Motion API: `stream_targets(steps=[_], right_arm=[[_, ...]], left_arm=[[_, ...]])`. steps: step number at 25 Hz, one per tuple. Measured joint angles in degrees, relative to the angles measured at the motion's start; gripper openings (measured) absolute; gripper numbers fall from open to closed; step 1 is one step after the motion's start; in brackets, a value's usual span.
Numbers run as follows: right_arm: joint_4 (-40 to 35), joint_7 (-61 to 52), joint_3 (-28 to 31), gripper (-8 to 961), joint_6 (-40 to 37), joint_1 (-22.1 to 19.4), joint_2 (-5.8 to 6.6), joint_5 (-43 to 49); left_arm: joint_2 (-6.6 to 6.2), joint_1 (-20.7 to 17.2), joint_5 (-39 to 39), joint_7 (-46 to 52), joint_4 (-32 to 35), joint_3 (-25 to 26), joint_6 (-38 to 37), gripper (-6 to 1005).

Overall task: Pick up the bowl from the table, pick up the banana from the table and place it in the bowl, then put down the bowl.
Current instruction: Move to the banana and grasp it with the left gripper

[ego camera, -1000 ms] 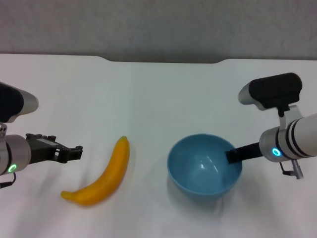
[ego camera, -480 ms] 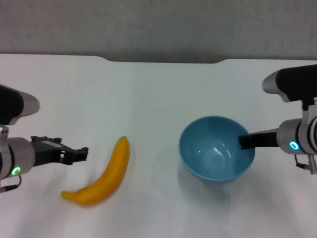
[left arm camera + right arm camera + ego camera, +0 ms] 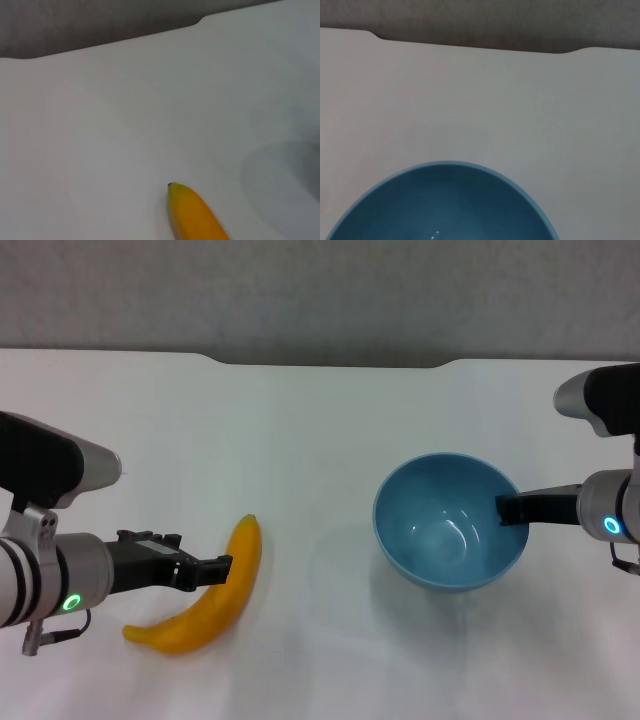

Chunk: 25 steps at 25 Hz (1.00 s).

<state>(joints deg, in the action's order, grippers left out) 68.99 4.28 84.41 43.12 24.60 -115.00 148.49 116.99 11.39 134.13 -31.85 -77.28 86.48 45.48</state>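
Where things rest: plain white surface (image 3: 320,430), notched far edge, grey wall behind.
Bowl (image 3: 450,520): glossy blue, round, clamped by right tool (image 3: 508,510).
Banana (image 3: 205,595): smooth, curved; left tool (image 3: 215,568) touching it, grip unclear.

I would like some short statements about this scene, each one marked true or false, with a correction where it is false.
1. The right gripper holds the bowl by its rim. True.
2. The banana is inside the bowl. False: it lies on the table, to the left of the bowl.
3. The left gripper is at the middle of the banana. True.
4. The bowl has food in it. False: it is empty.
5. The bowl is upside down. False: its opening faces up.
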Motion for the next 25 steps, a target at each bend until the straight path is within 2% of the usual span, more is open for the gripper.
stream_targets(steps=[8,15,21,25], right_arm=[[0.3,0.0,-0.4,29,-1.1,-0.3,0.01,0.0],[0.4,0.0,-1.2,29,-2.9,-0.7,0.04,0.0],[0.9,0.0,-1.9,29,-3.5,-0.7,0.04,0.0],[1.2,0.0,-2.8,28,-3.9,-0.8,0.04,-0.1]], left_arm=[[0.06,0.4,-3.2,-0.3,3.6,-1.6,-5.4,803],[0.04,1.0,-12.2,-3.3,7.8,-5.6,-10.3,802],[0.12,2.2,-13.2,-3.8,12.1,-9.3,-14.8,801],[0.15,2.0,-13.5,-3.9,12.4,-11.1,-18.1,800]])
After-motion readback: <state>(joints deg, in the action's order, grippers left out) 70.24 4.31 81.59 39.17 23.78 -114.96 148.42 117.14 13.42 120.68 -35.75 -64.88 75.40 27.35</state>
